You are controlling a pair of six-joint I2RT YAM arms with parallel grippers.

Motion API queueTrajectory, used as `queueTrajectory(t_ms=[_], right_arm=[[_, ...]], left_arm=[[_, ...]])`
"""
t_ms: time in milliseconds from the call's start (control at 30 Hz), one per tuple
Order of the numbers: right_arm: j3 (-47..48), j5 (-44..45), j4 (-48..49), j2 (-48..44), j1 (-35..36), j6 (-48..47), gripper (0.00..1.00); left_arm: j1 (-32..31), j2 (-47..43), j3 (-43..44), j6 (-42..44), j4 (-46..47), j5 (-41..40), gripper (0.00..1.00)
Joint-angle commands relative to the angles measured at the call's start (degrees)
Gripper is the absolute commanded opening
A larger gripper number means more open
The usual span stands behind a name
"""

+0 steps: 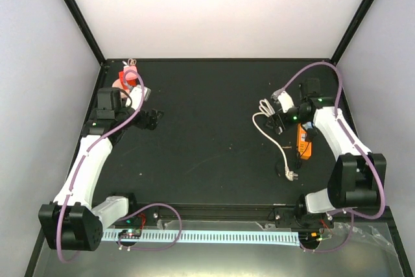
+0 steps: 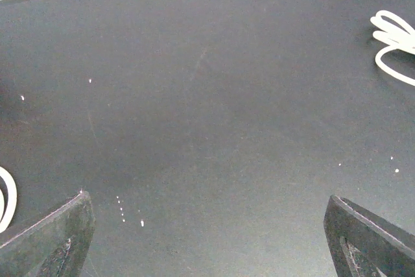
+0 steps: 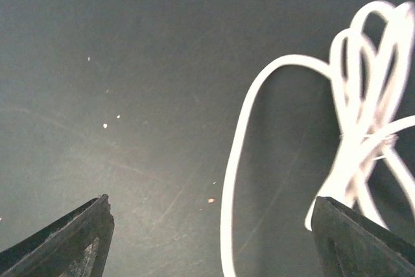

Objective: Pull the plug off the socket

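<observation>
Plainly, white cable (image 1: pixel 269 135) looped, pale plug (image 1: pixel 290 174) near orange socket (image 1: pixel 303 142).

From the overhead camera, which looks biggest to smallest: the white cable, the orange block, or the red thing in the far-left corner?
1. white cable, by its spread.
2. orange block and red thing look alike; both are partly hidden, so unranked.

The surface (image 1: pixel 207 134) is black and matt, with faint scratches and pale specks. The cord (image 3: pixel 240 160) has a smooth white plastic sheath with a slight sheen. The fingers (image 2: pixel 52 238) of the left claw (image 2: pixel 207 196) and of the right claw (image 3: pixel 212 198) look like dark, grainy, matt plastic. The arm shells (image 1: pixel 87 160) are smooth, glossy white plastic. The orange socket (image 1: pixel 303 142) looks like plastic.
</observation>
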Motion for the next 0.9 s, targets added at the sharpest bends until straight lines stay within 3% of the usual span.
queueTrajectory(t_ms=[0, 400, 733, 867], right_arm=[[-0.5, 4.8, -3.9, 3.0, 3.9, -3.7, 0.84], [-3.5, 11.7, -0.2, 9.8, 7.1, -2.7, 0.75], [-2.8, 12.9, 1.5, 14.2, 8.0, -2.2, 0.63], [-2.2, 12.8, 2.0, 14.9, 8.8, -1.1, 0.63]], left_arm=[[-0.4, -1.5, -0.6, -0.9, 2.0, 0.1, 0.99], [-0.5, -3.8, -1.8, -1.1, 2.6, -0.5, 0.99], [-0.5, -4.6, -2.4, -1.5, 3.5, -0.1, 0.99], [-0.5, -4.4, -3.0, -0.4, 4.0, -0.9, 0.99]])
